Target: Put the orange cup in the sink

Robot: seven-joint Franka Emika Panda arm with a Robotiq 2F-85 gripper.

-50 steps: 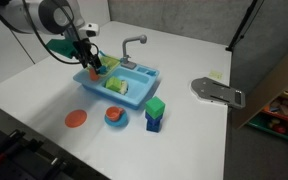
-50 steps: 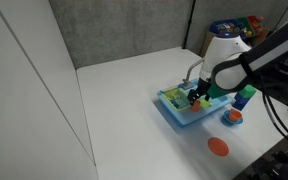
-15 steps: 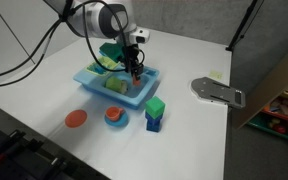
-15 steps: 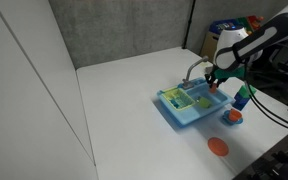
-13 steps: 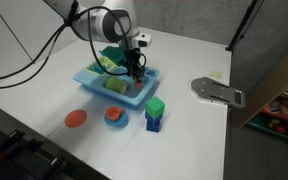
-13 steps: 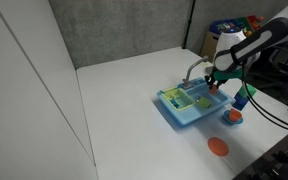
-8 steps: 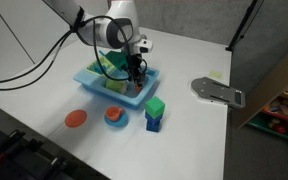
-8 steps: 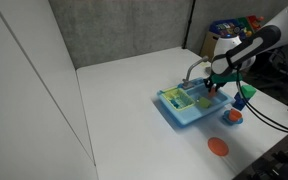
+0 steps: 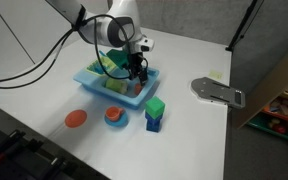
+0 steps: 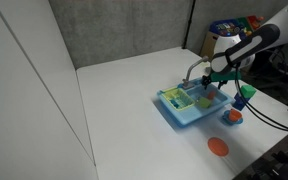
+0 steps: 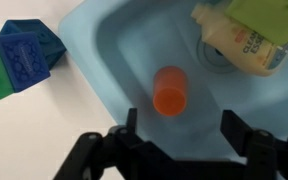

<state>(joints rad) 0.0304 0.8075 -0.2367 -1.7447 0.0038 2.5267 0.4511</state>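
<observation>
The orange cup (image 11: 169, 90) stands upright on the floor of the light blue sink (image 11: 114, 75) in the wrist view, free of the fingers. My gripper (image 11: 181, 128) is open and empty, with the cup just ahead of its jaws. In both exterior views the gripper (image 9: 135, 70) (image 10: 215, 83) hangs over the sink (image 9: 91, 83) (image 10: 173, 110) at the end nearest the blocks. The cup shows below the gripper in both exterior views. A cream toy bottle (image 11: 239, 42) lies in the same basin.
A green block on a blue block (image 9: 155, 113) (image 11: 22, 58) stands beside the sink. A round orange-and-blue piece (image 9: 115, 117) and a flat orange disc (image 9: 75, 119) lie on the white table in front. A grey metal plate (image 9: 217, 92) lies further off.
The gripper moved from the far end of the sink to the end near the blocks over the last seconds. In the last half second it shifted a little.
</observation>
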